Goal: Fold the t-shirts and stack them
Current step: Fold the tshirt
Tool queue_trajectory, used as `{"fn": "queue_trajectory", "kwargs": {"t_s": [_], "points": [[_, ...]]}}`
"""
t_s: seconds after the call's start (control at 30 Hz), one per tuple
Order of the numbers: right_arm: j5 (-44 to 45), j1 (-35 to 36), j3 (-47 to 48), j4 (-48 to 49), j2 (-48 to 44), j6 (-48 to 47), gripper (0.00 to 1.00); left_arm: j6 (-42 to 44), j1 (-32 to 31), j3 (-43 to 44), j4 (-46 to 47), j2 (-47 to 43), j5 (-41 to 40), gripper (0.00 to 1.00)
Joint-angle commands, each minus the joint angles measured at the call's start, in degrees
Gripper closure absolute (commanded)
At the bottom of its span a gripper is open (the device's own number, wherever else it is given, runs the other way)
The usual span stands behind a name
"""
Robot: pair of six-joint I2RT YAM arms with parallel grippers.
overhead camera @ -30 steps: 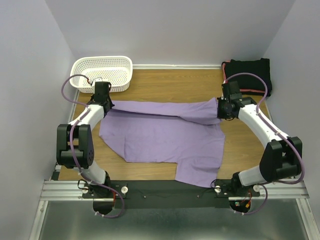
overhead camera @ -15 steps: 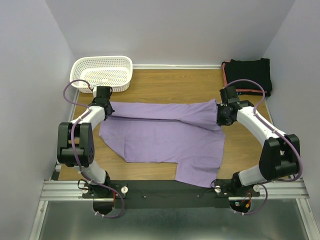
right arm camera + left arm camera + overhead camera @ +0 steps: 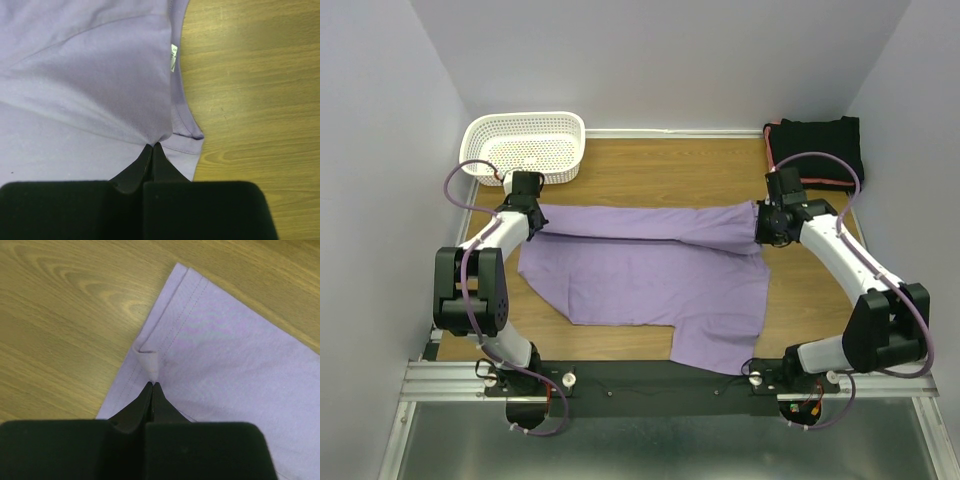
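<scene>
- Lavender shirt (image 3: 650,270) lies spread on the table (image 3: 650,170), just right of the basket (image 3: 475,135) and nearer the arms than it.
- Its long axis runs left to right, starting beside the basket's near edge and leading away to the right.
- Its far edge is doubled over into a narrow band, pulled fairly straight between the two grippers.
- The wider part lies flat below the band. One squarish flap reaches toward the arms, well right of the basket.
- I cannot tell which end is the collar.
- The cloth is soft, plain and matte. A double-stitched hem (image 3: 172,322) shows at the left corner and a small white label (image 3: 173,56) at the right end.
- Left gripper (image 3: 152,385), just below the basket, has its fingers clenched on a puckered corner of the hem.
- Right gripper (image 3: 152,146), far right of the basket, pinches a gathered fold of the shirt with its fingers tight together.
- Black shirts (image 3: 817,145) sit folded in a squarish pile in the far corner opposite the basket, with a coral-red edge (image 3: 800,181) showing.
- The basket is white plastic mesh, oblong with rounded corners. The table is wood-grained.
</scene>
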Motion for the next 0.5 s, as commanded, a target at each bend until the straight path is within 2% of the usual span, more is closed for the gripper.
{"fn": "queue_trajectory", "kwargs": {"t_s": [0.0, 0.17, 0.23, 0.3, 0.37, 0.4, 0.47], "points": [[-1.2, -0.2, -1.1, -2.4, -2.1, 1.4, 1.0, -0.8, 0.6, -0.3, -0.8, 0.1, -3.4, 1.0], [-1.5, -0.2, -3.4, -2.9, -0.1, 2.8, 0.99, -2.4, 0.6, -2.3, -1.3, 2.8, -1.8, 1.0], [-3.8, -0.2, -3.3, -3.0, 2.5, 2.6, 0.93, -3.1, 0.6, -2.9, -1.8, 3.3, -1.2, 1.0], [-6.2, -0.2, -3.3, -3.4, 4.0, 2.4, 0.88, -4.1, 0.6, -3.2, -2.2, 3.1, -1.6, 0.89], [-9.9, -0.3, -4.0, -3.1, 5.0, 2.5, 0.78, -4.7, 0.6, -3.6, -2.6, 2.2, -2.4, 0.78], [-10.8, -0.2, -4.0, -3.1, 5.1, 2.5, 0.68, -5.0, 0.6, -3.6, -2.9, 1.7, -2.7, 0.63], [-11.5, -0.2, -3.0, -2.7, 4.9, 1.8, 0.56, -5.4, 0.6, -3.8, -2.9, -0.2, -2.7, 0.52]]}}
